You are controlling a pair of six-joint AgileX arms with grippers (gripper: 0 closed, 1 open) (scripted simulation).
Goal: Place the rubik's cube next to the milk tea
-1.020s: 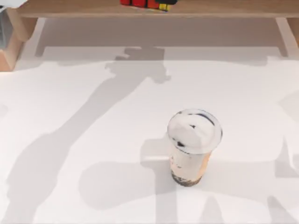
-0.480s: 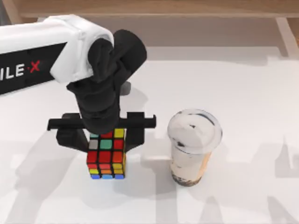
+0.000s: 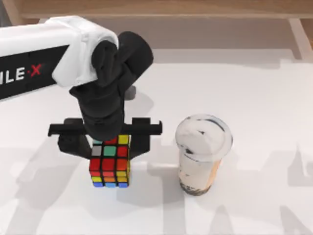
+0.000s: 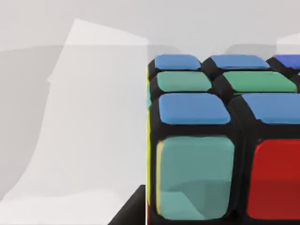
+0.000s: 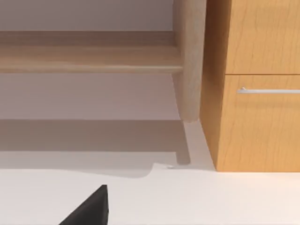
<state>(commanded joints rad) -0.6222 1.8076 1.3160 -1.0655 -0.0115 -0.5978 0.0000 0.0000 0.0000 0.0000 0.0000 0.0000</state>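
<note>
1. The rubik's cube sits directly under my left gripper, between its two black fingers, which stand on either side of it; I cannot tell whether they are pressing on the cube or have let go.
2. My left arm reaches in from the left edge of the top view, its white link running level, then a black wrist bends straight down so the gripper points at the table.
3. In the left wrist view the cube is very close to the camera, with blue, green and red stickers facing it, and the white table lies beyond.
4. Out from the gripper, toward the right side of the table, stands the milk tea, upright, lid on, dark pearls at its base. It is near the cube but apart from it, with a strip of bare table between them.
5. My right gripper shows as a dark tip low in the right wrist view, parked facing a wooden cabinet and a wooden shelf; I cannot tell how its fingers stand.
6. Count: one cube, one cup, two arms.
</note>
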